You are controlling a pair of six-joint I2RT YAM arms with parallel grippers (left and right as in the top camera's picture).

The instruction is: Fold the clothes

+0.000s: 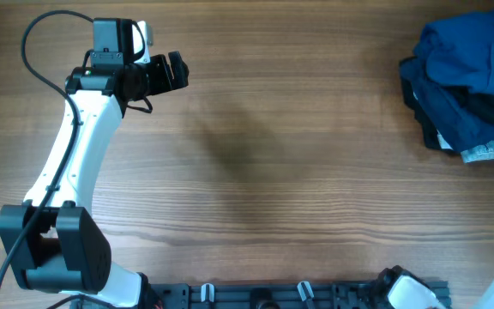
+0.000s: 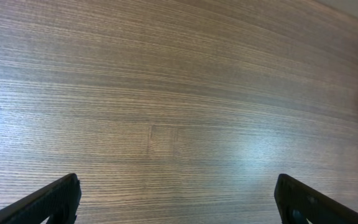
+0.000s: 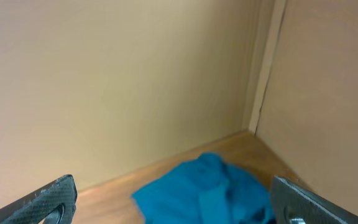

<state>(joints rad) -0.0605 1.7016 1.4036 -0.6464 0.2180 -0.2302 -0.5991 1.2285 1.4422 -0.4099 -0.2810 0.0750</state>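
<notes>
1. Left hand [image 1: 175, 73]: wide open and holding nothing. Its fingers [image 2: 48, 202] sit at the two lower corners of the left wrist view.
2. Under the left hand there is only bare wood-grain bench [image 2: 179, 93]. The hand hangs above the surface, not touching it.
3. Left arm [image 1: 80, 146]: reaches from the near edge up to the far-left part of the bench, with the hand pointing to the right.
4. Right hand [image 3: 173, 186]: spread wide, with nothing gripped. Its own wrist view shows one finger tip at each lower corner.
5. Ahead of the right hand lies the blue shirt [image 3: 210, 193], crumpled on the bench near a corner where two beige walls [image 3: 104, 81] meet.
6. Overhead view: the blue shirt is bunched on top of a pile at the far-right edge of the bench. It rests on a dark navy garment [image 1: 461, 116], and a black garment [image 1: 483, 107] shows between them.
7. The shirt is unfolded and well apart from the left hand.
</notes>
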